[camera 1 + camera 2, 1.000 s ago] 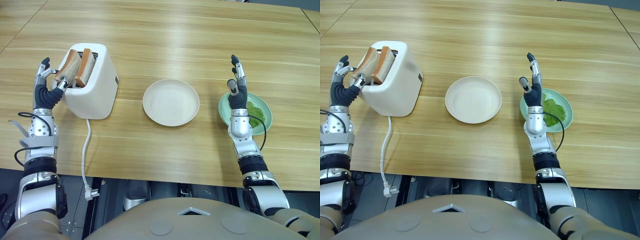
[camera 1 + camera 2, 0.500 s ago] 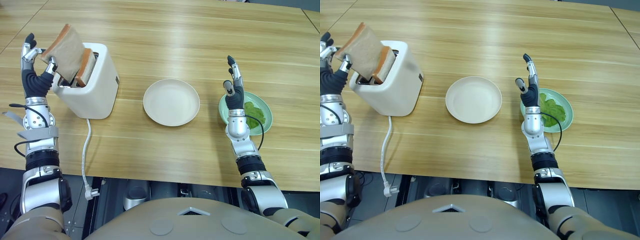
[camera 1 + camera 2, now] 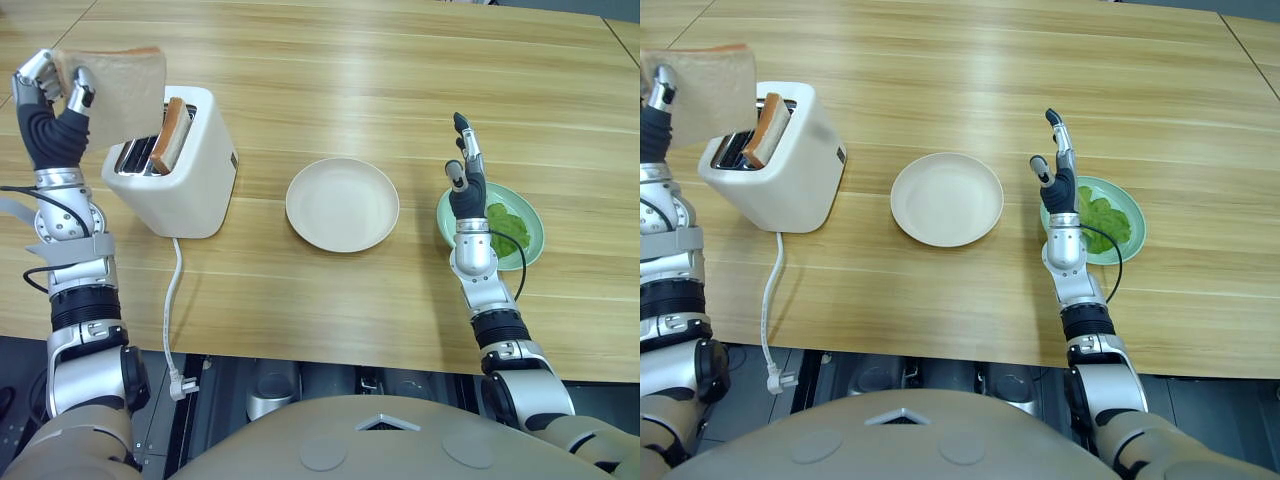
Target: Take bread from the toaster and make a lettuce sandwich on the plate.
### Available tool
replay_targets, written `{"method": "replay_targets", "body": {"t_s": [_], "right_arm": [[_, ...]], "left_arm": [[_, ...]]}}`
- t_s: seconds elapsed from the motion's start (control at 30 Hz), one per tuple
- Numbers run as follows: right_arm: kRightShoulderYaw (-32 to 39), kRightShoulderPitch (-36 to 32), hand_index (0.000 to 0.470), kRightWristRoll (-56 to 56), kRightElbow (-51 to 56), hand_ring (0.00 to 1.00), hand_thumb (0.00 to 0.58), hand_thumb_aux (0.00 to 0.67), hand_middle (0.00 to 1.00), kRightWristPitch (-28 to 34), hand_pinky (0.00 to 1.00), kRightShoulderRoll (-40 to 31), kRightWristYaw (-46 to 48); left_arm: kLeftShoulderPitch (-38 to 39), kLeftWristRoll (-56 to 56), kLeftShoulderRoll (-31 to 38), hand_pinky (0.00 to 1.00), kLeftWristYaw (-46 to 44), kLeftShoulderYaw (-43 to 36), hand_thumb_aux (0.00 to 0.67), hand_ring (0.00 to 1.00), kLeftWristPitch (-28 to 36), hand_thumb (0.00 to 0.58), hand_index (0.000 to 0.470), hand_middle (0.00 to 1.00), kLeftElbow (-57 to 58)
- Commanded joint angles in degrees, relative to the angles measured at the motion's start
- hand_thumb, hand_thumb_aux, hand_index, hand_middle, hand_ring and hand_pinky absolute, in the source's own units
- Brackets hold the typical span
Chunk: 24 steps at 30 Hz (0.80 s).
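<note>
Near edge, right: right hand (image 3: 468, 172) spread, empty, beside dish (image 3: 538, 232) of lettuce (image 3: 510, 225). Centre: plate (image 3: 342, 203). Farther left: toaster (image 3: 185, 185), second slice (image 3: 172, 135) in slot. Above it, left hand (image 3: 48, 110) pinches bread (image 3: 128, 92) by edge. Risk: edge grip lets bread slip or tear in transit.

I count two slices of bread: one raised slice (image 3: 125, 95) gripped in the left hand (image 3: 45, 110), and one toaster slice (image 3: 170, 135) standing in a slot. There is one toaster (image 3: 195, 180) with one cord (image 3: 172, 300) (a single plug hangs past the near edge). Two dishes: one cream plate (image 3: 342, 204) and one green dish (image 3: 530, 235). The lettuce (image 3: 508, 225) in it is a small heap, and I cannot count its leaves. Two hands in all, counting the right hand (image 3: 466, 175). One wooden table (image 3: 400, 90).
</note>
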Motion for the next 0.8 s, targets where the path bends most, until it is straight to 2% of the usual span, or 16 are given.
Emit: {"method": "replay_targets", "body": {"t_s": [0.03,0.3,0.53,0.67,0.8], "right_arm": [[0.29,-0.31,0.0,-0.32,0.84,0.0,0.0,0.0,0.0,0.08,0.0,-0.11,-0.08],[0.1,-0.43,0.0,-0.18,0.65,0.0,0.0,0.0,0.0,-0.01,0.0,-0.37,0.0],[-1.37,0.28,0.0,0.23,0.16,0.0,0.0,0.0,0.0,0.46,0.0,-2.1,-0.45],[-2.57,1.04,0.0,-0.44,-0.16,0.0,0.0,0.0,0.0,1.22,0.0,-4.46,-1.54],[-3.26,2.02,0.0,-3.83,-0.29,0.0,0.0,0.0,0.0,3.27,0.0,-8.12,-3.95]], "left_arm": [[-0.67,-0.62,-0.41,1.0,-0.24,0.62,0.67,1.0,0.65,0.58,0.46,1.0,-2.71],[-1.6,-2.26,-2.14,1.0,-0.44,1.07,0.67,1.0,1.54,0.58,0.46,1.0,-9.02],[-3.22,-8.12,-8.97,1.0,-4.38,-2.95,0.67,1.0,6.88,0.58,0.46,1.0,-15.88],[-4.48,-9.27,-15.58,1.0,-7.64,-8.05,0.67,1.0,9.46,0.58,0.46,1.0,-13.66],[-5.89,-7.42,-21.41,1.0,-10.3,-12.46,0.67,1.0,8.75,0.58,0.46,1.0,-5.94]]}}
